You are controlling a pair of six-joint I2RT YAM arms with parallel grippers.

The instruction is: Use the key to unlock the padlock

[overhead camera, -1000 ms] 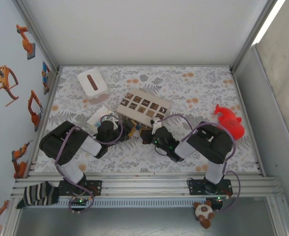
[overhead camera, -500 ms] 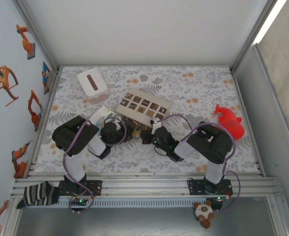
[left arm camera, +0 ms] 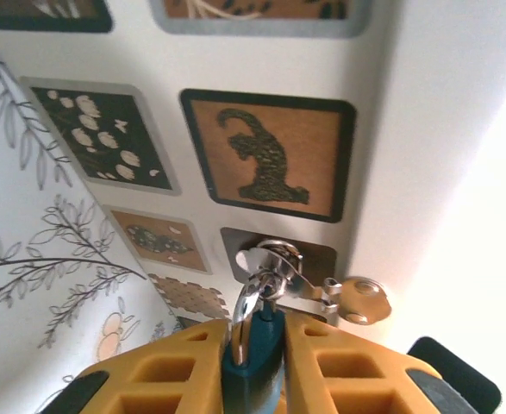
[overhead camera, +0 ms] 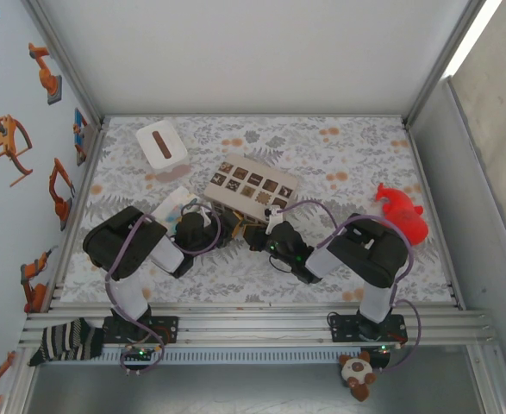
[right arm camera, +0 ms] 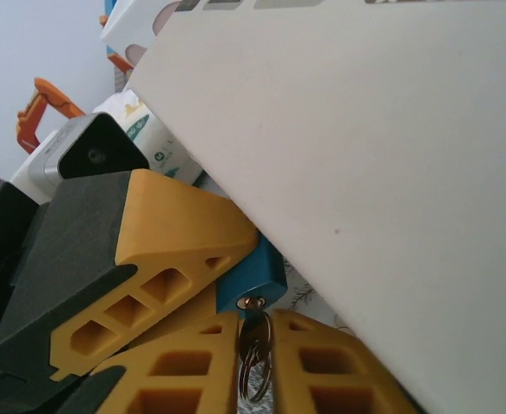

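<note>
The blue padlock [left arm camera: 254, 349] hangs by its silver shackle [left arm camera: 246, 306] from a metal hasp [left arm camera: 274, 259] on the side of the white picture box [overhead camera: 253, 185]. My left gripper [left arm camera: 254, 332] is shut on the padlock's body, a yellow finger pressed against each side. From the right wrist, the padlock [right arm camera: 253, 278] shows its underside with the key [right arm camera: 254, 332] seated in the keyhole and a ring hanging from it. My right gripper [right arm camera: 254, 321] has its fingers slightly parted around the key and ring. From above, the left gripper [overhead camera: 222, 226] and right gripper [overhead camera: 254, 235] meet at the box's near edge.
A white tissue box [overhead camera: 161, 145] sits at the back left and a printed packet [overhead camera: 173, 205] lies beside the left arm. A red toy [overhead camera: 402, 213] stands at the right edge. The box's white wall [right arm camera: 390, 155] overhangs the right fingers closely.
The left jaws have closed in on the padlock, and the left arm has shifted a little. The right jaws have eased apart around the key.
</note>
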